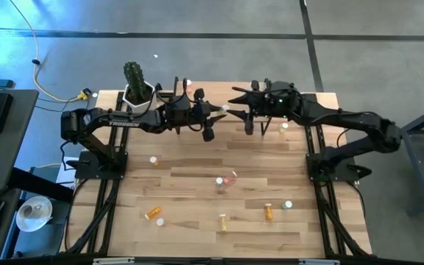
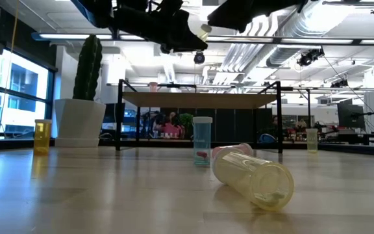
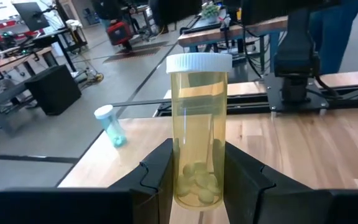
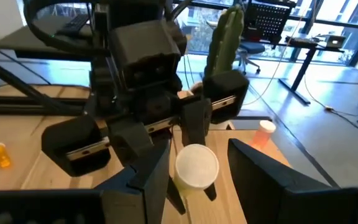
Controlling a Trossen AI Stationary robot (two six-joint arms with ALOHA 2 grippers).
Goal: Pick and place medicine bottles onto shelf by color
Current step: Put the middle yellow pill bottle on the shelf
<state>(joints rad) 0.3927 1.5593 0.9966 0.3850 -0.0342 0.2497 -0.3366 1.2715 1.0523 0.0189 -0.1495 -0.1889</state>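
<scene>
Mid-handover above the low light-wood shelf [image 2: 200, 99] on black legs: your left gripper [image 3: 197, 180] is clamped on a yellow, white-capped pill bottle [image 3: 197, 134], held aloft. Right gripper [image 4: 194, 168] fingers sit apart around its cap (contact unclear). Next, judged: close right, then release left, then place by colour.

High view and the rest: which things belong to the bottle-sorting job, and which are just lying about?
Job:
- yellow bottle, clamped in the left pincer
- right pincer, open around its cap
- shelf
- loose bottles on the table

Lying about:
- cactus
- its white pot
</scene>
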